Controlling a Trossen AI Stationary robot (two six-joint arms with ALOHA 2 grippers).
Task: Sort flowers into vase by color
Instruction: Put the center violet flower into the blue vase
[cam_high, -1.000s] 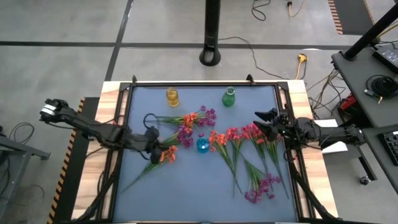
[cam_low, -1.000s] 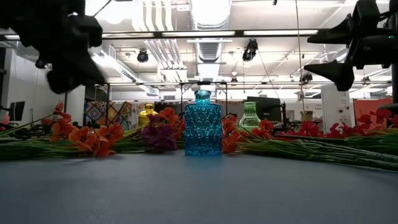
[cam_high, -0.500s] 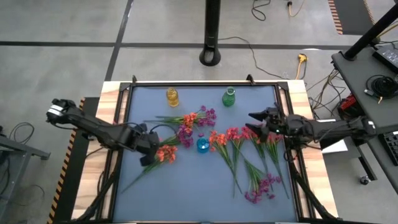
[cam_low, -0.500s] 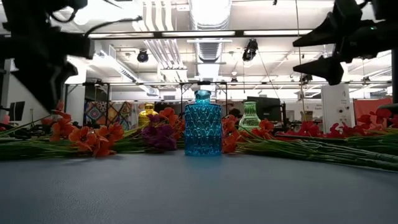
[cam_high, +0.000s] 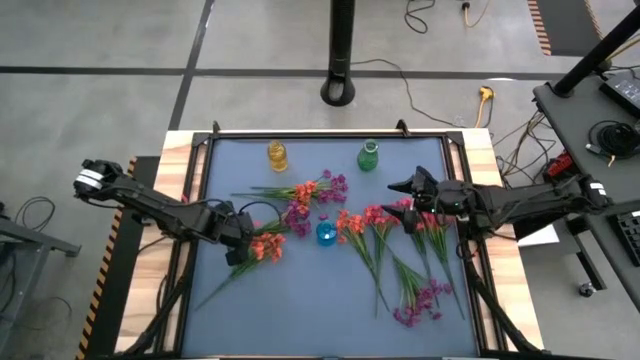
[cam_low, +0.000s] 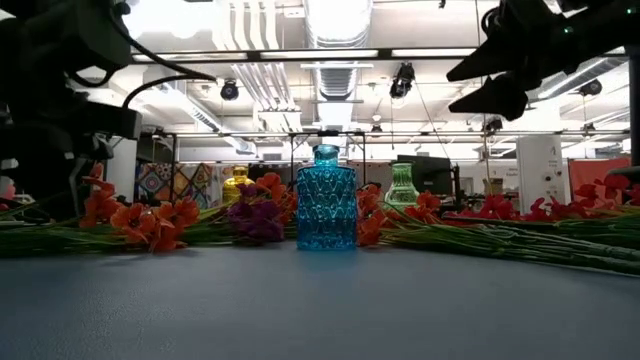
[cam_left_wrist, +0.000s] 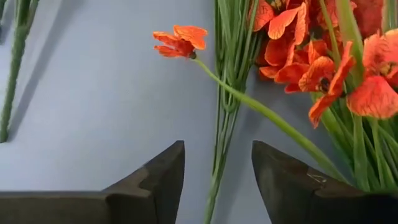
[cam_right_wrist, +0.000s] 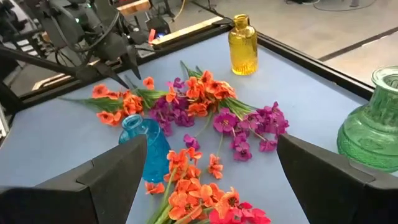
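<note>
While every sprig lies loose on the mat, we see three empty vases.
Left gripper: jaws apart, straddling a purple sprig, nothing gripped.
Right gripper: wide, empty, above the red flowers.
Blue vase: centre.
Yellow vase, green vase: far edge.
Progress: we judge nothing sorted yet.

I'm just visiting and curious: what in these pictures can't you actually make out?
- Left gripper: low view shows only a dark silhouette.
- Orange sprig: left wrist view cuts its blossoms at the edge.
- Green vase: cut off in the right wrist view.
- Yellow vase: flowers hide its base, low view.
</note>
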